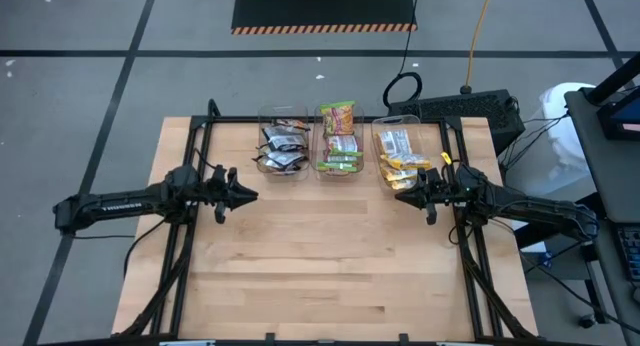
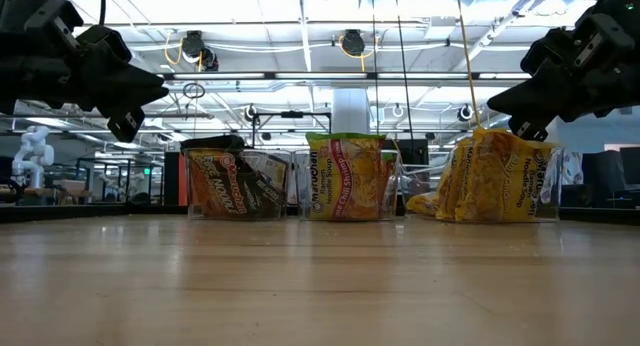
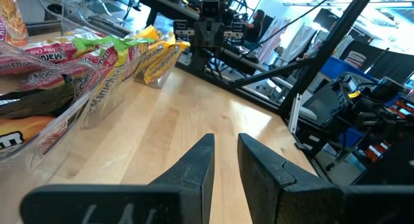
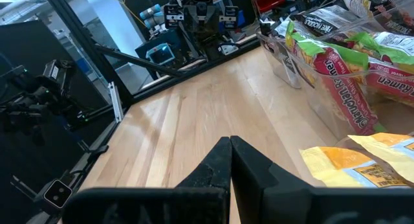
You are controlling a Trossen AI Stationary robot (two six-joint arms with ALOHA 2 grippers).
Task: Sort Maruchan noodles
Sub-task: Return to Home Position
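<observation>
1. High view: the left gripper is pictured over the left of the table, well apart from the bins. Its fingers are parted by a narrow gap and nothing is held.
2. The black packets are seen heaped in the left bin, at the table's far side.
3. The green packets are gathered in the middle bin.
4. The yellow packets are packed into the right bin.
5. The right gripper is held just near of that bin, with its fingers pressed together and empty.
6. The packets are judged light, with slick, crinkly film over a brittle noodle block. A gentle pinch across a short edge is advised, since a hard squeeze could crack the block and a loose one could let the film slip.
</observation>
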